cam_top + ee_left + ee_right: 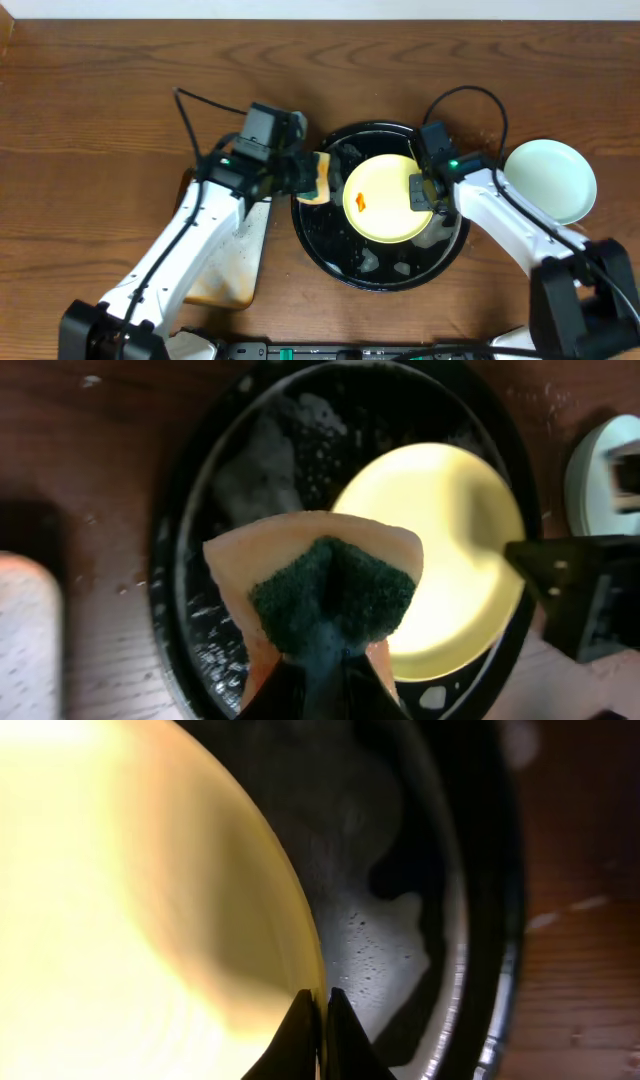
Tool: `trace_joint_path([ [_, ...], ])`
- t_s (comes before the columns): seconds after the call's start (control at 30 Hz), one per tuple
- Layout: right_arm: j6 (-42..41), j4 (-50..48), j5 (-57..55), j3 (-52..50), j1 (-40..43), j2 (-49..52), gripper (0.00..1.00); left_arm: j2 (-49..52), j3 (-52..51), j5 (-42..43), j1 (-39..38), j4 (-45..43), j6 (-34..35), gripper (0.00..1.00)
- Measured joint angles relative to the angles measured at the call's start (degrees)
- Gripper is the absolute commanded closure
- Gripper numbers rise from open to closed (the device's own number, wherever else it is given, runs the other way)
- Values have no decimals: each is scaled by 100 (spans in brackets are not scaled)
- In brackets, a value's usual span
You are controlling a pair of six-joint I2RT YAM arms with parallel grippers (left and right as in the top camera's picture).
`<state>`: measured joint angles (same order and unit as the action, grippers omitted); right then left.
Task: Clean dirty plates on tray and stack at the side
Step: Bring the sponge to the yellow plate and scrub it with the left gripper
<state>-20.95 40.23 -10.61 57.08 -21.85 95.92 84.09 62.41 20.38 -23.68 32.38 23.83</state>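
Overhead: left hand (306,176) grips sponge (319,180) at tray (322,256) rim; right hand (423,193) pinches yellow plate (380,205) edge.

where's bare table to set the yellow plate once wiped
Bare wood: the table's far edge behind the tray, widest left of the left gripper. Crowded: the tray, where sponge, yellow plate and right gripper meet; the right arm fills the gap to the blue-green plate.

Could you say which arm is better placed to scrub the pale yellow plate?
Probably left: the left gripper holds the orange-and-green sponge beside the pale yellow plate; the right gripper pinches its rim.
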Motion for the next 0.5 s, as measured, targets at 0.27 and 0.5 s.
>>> trace_joint_path([
  [0.27,-55,-90,208,-20,20,195,99,841,0,-173,-691,-841,531,92],
  [0.5,-57,-87,229,-22,20,195,99,1687,0,-186,-1228,-1633,968,93],
])
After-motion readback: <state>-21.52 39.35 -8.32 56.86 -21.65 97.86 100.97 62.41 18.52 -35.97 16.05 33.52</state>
